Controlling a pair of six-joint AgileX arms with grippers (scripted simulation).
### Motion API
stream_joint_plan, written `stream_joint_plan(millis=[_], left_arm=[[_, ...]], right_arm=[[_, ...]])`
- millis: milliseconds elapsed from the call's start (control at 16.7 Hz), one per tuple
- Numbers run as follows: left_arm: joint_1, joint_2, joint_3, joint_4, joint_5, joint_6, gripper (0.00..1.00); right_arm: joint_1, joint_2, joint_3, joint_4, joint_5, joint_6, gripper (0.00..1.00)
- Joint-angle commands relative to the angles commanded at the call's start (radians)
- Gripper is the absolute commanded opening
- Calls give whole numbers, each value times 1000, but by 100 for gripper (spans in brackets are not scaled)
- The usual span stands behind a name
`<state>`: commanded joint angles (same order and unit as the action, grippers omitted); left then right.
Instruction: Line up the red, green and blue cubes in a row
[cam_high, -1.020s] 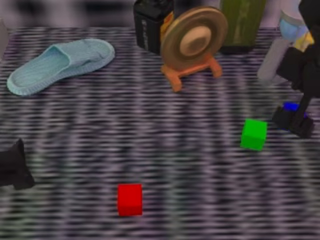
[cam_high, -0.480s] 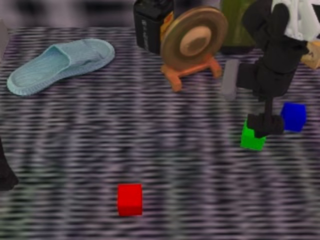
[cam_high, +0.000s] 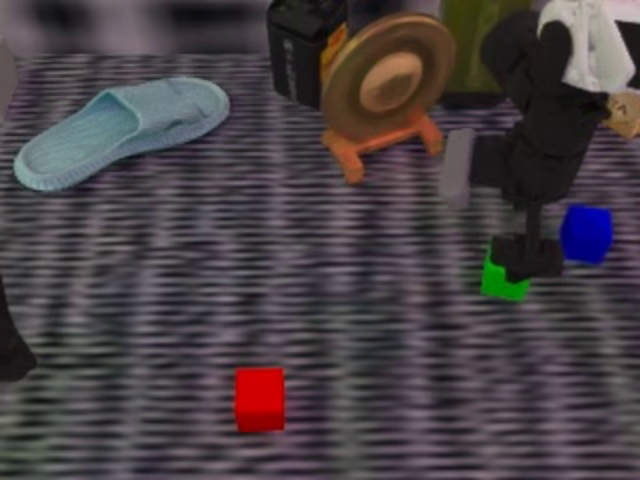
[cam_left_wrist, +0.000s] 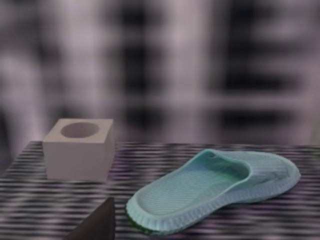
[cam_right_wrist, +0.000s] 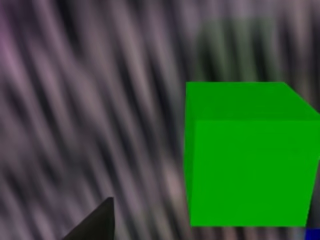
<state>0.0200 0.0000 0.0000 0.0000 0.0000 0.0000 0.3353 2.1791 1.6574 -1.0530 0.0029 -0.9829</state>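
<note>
Toward the table's right side sits the green cube (cam_high: 497, 283), and my right gripper (cam_high: 527, 257) hangs open directly over its far right part, hiding that part from above. In the right wrist view the green cube (cam_right_wrist: 250, 155) fills the right part of the frame close ahead, with one dark fingertip (cam_right_wrist: 97, 225) beside it and apart from it. The blue cube (cam_high: 586, 233) rests free just to the right of the gripper. Alone near the front edge, left of centre, lies the red cube (cam_high: 260, 399). My left gripper (cam_high: 8, 350) is parked open at the left edge.
A pale blue slipper (cam_high: 120, 125) lies at the back left. A round wooden disc on an orange stand (cam_high: 388, 80), a black box (cam_high: 300, 50) and a green bottle (cam_high: 485, 50) line the back edge. A pale block with a round hole (cam_left_wrist: 79, 148) stands beyond the slipper.
My right gripper has left the blue cube and moved left over the green cube, settling slightly lower on it. The left arm has drawn back toward the left edge.
</note>
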Motion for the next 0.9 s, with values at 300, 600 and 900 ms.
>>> stream_joint_plan(millis=[300,600,900], left_arm=[[0,0,0,0,0,0,100],[0,0,0,0,0,0,100],[0,0,0,0,0,0,100]], right_arm=[[2,80,-101,193,1,3,100],[3,98,-118,220,1,3,100],[3,98,-118,220,1,3,62]])
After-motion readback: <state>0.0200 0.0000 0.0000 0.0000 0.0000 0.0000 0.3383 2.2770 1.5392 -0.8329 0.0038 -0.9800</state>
